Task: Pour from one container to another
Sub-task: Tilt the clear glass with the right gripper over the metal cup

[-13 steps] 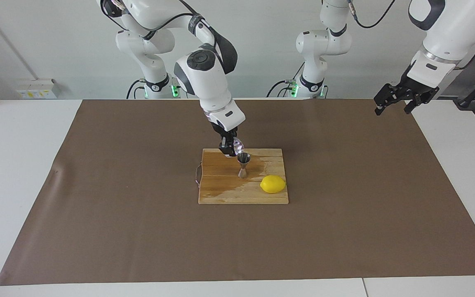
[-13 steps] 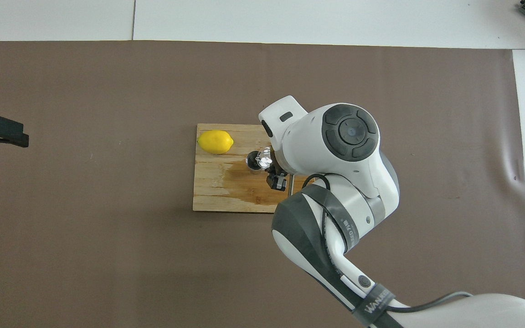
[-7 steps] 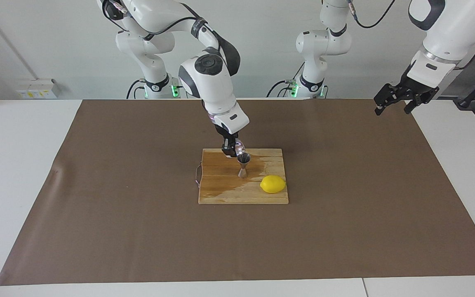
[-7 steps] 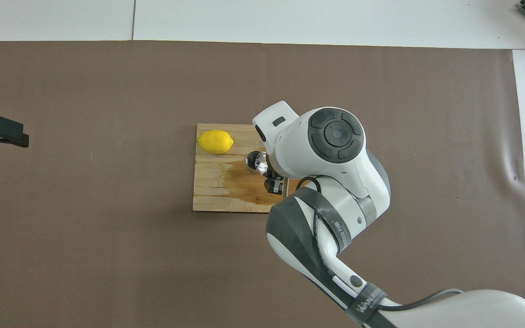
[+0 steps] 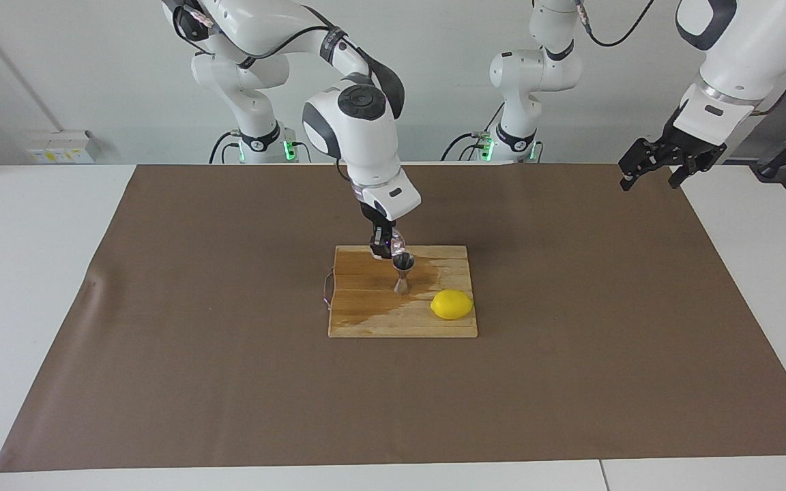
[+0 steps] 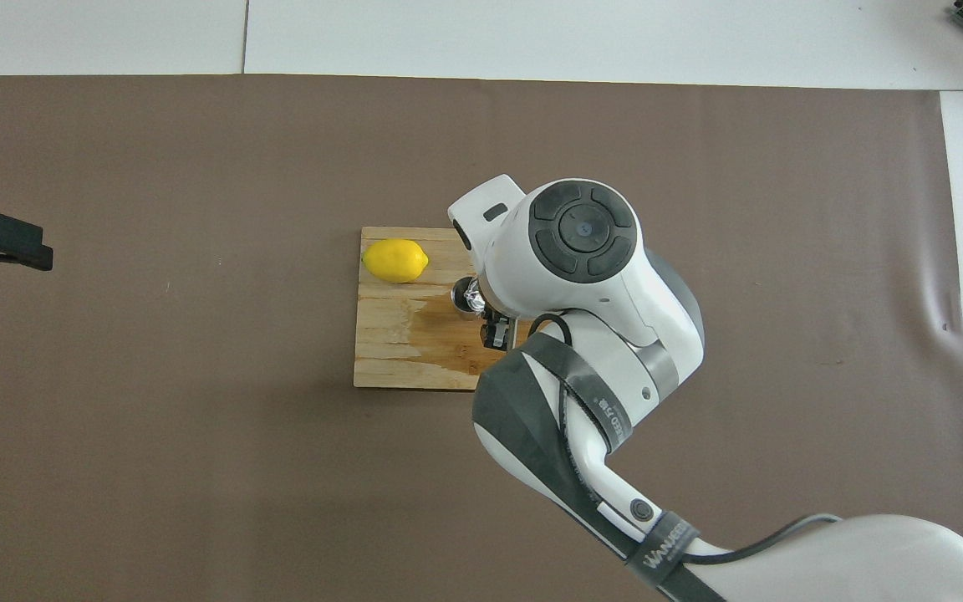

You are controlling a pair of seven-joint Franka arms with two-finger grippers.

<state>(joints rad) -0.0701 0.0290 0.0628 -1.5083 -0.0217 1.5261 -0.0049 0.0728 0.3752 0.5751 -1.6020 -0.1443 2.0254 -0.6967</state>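
Gripping tiny clear glass cup, right gripper holds it tilted over steel jigger, fingers clamped on cup. Jigger hourglass-shaped, shiny, upright mid wooden board on brown mat covering surface. Dark wet stain on board around jigger. Lemon on board, farther from robots than jigger. Right arm bent steeply down over board. Left gripper waits, fingers open, over mat edge.

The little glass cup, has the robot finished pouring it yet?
Not yet. Done: the right gripper has picked up the glass cup. In hand: it holds the cup tipped over the steel jigger on the wooden board. Left: finishing the pour. The left gripper waits open.
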